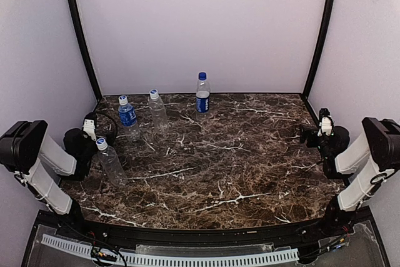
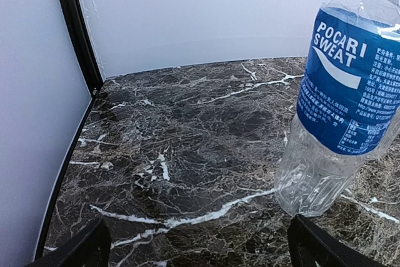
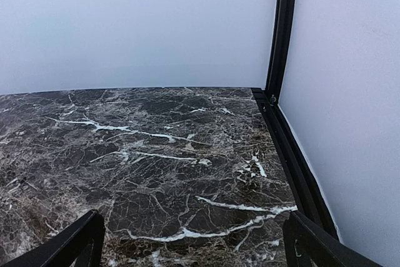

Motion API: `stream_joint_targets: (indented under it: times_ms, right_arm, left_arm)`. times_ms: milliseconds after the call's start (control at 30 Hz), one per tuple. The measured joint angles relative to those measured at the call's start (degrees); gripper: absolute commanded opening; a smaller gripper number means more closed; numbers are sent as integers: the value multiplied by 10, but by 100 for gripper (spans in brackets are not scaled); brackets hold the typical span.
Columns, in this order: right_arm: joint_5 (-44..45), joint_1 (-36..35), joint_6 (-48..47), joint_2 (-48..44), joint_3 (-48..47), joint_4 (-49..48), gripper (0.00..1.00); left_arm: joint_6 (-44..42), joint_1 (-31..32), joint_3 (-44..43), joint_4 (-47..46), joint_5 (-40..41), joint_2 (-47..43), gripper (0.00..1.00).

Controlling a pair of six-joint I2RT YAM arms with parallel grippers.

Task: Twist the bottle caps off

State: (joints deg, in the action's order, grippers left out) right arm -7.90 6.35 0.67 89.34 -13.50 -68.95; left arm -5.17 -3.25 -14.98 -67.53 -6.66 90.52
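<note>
Four capped: blue-cap bottle (image 1: 202, 97) at the back, bare bottle (image 1: 158, 112) and labelled bottle (image 1: 128, 119) to its left, near bottle (image 1: 112, 164) in front; all but the blue-cap one stand on the left half of the table (image 1: 250, 154).
Caps: one dark blue cap (image 1: 202, 75); three pale, e.g. the near cap (image 1: 101, 144). All look seated on their necks.
Left gripper (image 1: 84, 137): fingers spread wide and empty, just beside the near bottle. Its wrist view shows the labelled bottle off to the right, in line with the right finger (image 2: 319, 248) rather than centred.
Right gripper (image 1: 317, 132): spread wide, empty, over bare marble, well apart from every bottle.
Step, as I judge it: first approach; nothing is held.
Doing it well: shift the left gripper sideways until a bottle sits mid-gap, then clamp the body lightly, since thin clear plastic likely buckles. Bring the right gripper across, straight down the neck axis, pinch only the cap, and turn while the left resists.
Risk: reaching past the near bottle could tip it, so taking it first seems wise.
</note>
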Motion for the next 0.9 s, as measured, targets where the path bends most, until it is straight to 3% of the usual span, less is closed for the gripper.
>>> stream_joint_targets:
  times_ms: [200, 400, 533, 900]
  right_arm:
    - [-2, 0, 0, -3, -1, 4, 99]
    - [5, 5, 27, -152, -86, 205, 99]
    - [-27, 15, 63, -245, -157, 290, 99]
    - [-154, 10, 152, -310, -208, 470, 94]
  left_arm:
    - [-2, 0, 0, 0, 0, 0, 100]
    - [3, 0, 0, -1, 17, 0, 100]
    - [16, 0, 2, -7, 40, 0, 100]
    - [29, 0, 2, -10, 83, -16, 100]
